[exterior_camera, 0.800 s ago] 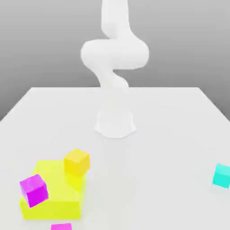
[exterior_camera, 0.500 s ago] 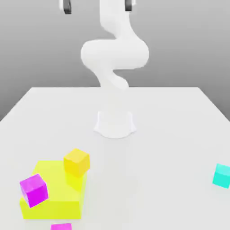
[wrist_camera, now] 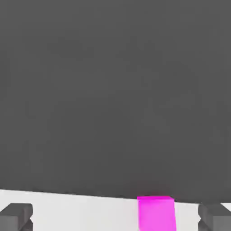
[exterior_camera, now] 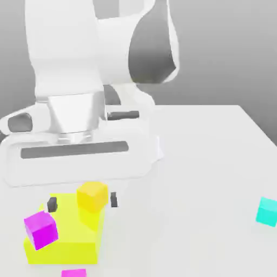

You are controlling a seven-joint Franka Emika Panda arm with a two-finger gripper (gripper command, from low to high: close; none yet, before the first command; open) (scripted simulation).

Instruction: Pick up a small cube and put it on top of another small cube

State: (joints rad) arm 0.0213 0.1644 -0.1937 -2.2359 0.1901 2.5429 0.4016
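A small magenta cube [exterior_camera: 40, 229] sits at the near left corner of the large lime-yellow block [exterior_camera: 67, 241]. The small orange-yellow cube [exterior_camera: 92, 196] is at that block's far right corner. My gripper [exterior_camera: 83, 202] hangs open, its dark fingertips [exterior_camera: 52, 204] standing on either side of the orange-yellow cube as seen in the exterior view; whether they are level with it I cannot tell. The white hand fills the exterior view's left above them. In the hand view a magenta cube [wrist_camera: 156, 213] lies on the white table between the open gripper [wrist_camera: 115, 216] fingers, nearer one finger.
A second magenta cube [exterior_camera: 73, 273] is cut off by the exterior view's lower edge. A small cyan cube [exterior_camera: 266, 211] lies far off at the exterior view's right. The arm's base [exterior_camera: 157, 149] stands mid-table behind the hand.
The hand has swung down from the top of the exterior view and now looms large over the lime-yellow block, fingers spread. The cubes have not moved.
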